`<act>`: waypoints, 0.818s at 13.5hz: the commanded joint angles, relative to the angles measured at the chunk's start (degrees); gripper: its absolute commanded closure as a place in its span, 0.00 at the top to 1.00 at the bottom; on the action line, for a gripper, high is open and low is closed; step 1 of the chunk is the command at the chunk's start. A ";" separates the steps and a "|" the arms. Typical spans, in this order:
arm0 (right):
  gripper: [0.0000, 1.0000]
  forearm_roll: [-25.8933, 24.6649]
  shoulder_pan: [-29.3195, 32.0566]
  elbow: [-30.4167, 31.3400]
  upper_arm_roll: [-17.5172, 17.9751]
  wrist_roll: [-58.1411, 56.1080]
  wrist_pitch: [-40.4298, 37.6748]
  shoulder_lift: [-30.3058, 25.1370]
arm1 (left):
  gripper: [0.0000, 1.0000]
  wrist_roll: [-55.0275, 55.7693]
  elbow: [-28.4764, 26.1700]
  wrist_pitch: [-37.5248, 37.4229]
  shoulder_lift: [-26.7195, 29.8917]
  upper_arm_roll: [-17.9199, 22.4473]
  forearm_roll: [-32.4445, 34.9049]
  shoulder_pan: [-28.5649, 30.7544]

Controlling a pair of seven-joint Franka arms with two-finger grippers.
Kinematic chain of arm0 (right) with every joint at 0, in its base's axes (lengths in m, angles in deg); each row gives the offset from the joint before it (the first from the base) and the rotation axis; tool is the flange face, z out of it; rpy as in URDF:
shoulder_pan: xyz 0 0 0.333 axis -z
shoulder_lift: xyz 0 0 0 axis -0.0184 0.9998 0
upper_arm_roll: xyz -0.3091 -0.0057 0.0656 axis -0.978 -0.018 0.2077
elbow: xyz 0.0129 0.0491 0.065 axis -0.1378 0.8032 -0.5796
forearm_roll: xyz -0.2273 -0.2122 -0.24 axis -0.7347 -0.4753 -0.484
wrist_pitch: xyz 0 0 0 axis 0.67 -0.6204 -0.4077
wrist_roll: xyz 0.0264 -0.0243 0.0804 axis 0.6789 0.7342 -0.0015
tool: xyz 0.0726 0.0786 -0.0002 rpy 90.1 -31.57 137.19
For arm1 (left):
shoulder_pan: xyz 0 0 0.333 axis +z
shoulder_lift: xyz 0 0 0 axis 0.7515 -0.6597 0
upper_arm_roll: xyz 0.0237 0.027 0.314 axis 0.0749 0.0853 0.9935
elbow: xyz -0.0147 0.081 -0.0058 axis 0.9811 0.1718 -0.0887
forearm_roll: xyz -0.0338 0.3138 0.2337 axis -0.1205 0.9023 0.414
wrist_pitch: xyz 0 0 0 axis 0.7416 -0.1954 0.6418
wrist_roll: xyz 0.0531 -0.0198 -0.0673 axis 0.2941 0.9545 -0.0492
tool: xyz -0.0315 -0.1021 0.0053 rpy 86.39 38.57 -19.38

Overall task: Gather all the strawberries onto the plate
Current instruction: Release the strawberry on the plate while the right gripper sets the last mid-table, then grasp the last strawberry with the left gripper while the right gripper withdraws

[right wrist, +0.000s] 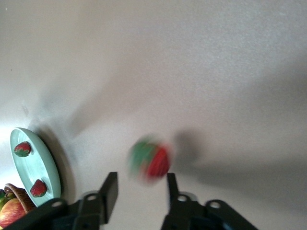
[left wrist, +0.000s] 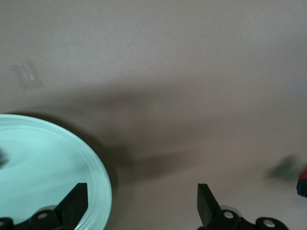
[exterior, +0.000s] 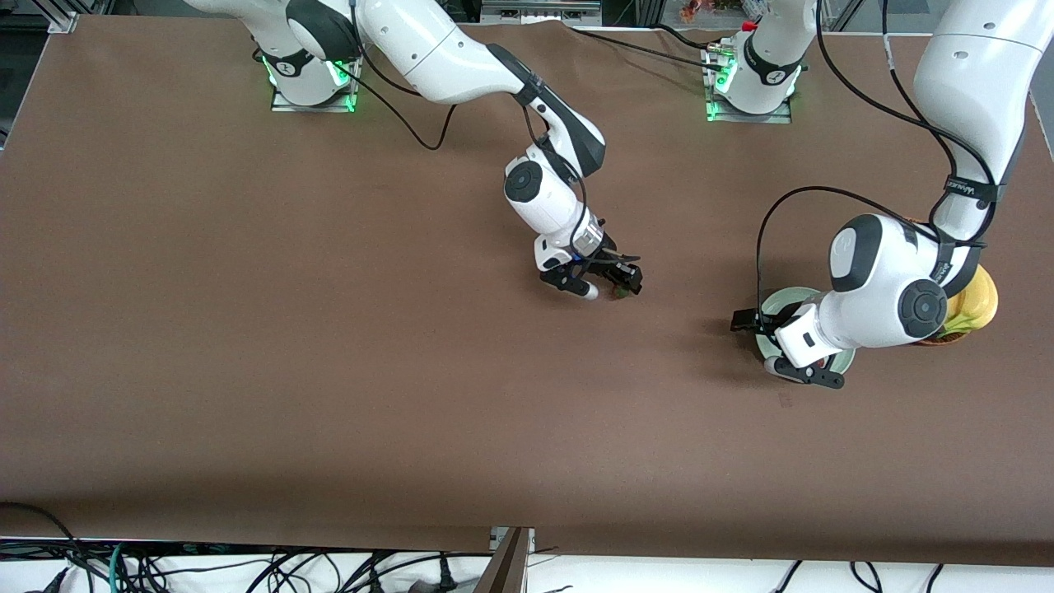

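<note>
My right gripper [exterior: 609, 288] is low over the middle of the table, and its fingers stand apart. A red strawberry [right wrist: 149, 165] with a green top shows blurred just past the fingertips of the right gripper [right wrist: 141, 179]; I see no finger pressing on it. In the front view that strawberry [exterior: 617, 293] is a dark spot under the hand. The mint-green plate [right wrist: 33, 165] holds two strawberries [right wrist: 22, 149] [right wrist: 38, 188]. My left gripper [exterior: 782, 350] hangs open and empty over the rim of the plate [exterior: 786, 298]. In its wrist view one fingertip of the left gripper [left wrist: 142, 191] is over the plate's rim [left wrist: 98, 172].
A wicker basket [right wrist: 10, 190] with a red-yellow apple [right wrist: 12, 211] stands beside the plate toward the left arm's end. In the front view yellow fruit [exterior: 976, 305] in it shows past the left arm. A cable loops over the table near the plate.
</note>
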State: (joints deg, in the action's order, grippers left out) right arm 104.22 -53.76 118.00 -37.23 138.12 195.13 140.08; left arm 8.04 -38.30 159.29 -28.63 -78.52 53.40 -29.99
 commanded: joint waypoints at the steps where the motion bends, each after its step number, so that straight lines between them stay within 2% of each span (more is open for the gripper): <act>1: 1.00 -2.88 0.14 -2.20 -3.22 0.00 -5.04 -0.71 | 1.00 4.46 -1.41 2.74 -0.62 -0.29 -1.40 -1.14; 4: 1.00 -3.07 1.97 -2.38 -10.25 -1.84 -23.65 -6.41 | 1.00 10.53 -1.41 3.09 -0.62 -0.29 -1.31 -2.82; 6: 1.00 -3.06 6.53 -2.29 -10.18 -9.53 -35.43 -12.20 | 1.00 16.67 -1.41 4.32 -0.62 -0.29 -1.31 -5.27; 8: 1.00 -3.24 11.90 -2.29 -10.35 -18.50 -47.29 -15.12 | 1.00 24.58 -3.33 8.43 -0.80 -0.29 -1.31 -8.60; 9: 1.00 -4.11 13.83 -2.29 -11.22 -22.89 -52.49 -16.70 | 1.00 28.88 -5.00 12.20 -0.80 -0.20 -1.22 -10.36; 11: 1.00 -7.70 15.17 -2.29 -15.78 -30.29 -61.72 -18.55 | 1.00 37.06 -6.42 16.44 -0.88 0.06 -0.34 -13.61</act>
State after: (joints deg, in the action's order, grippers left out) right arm 99.22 -38.93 113.97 -50.40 113.77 139.22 123.57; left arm 38.77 -42.74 172.13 -30.05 -79.11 53.33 -40.91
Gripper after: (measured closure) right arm 0.000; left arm 0.000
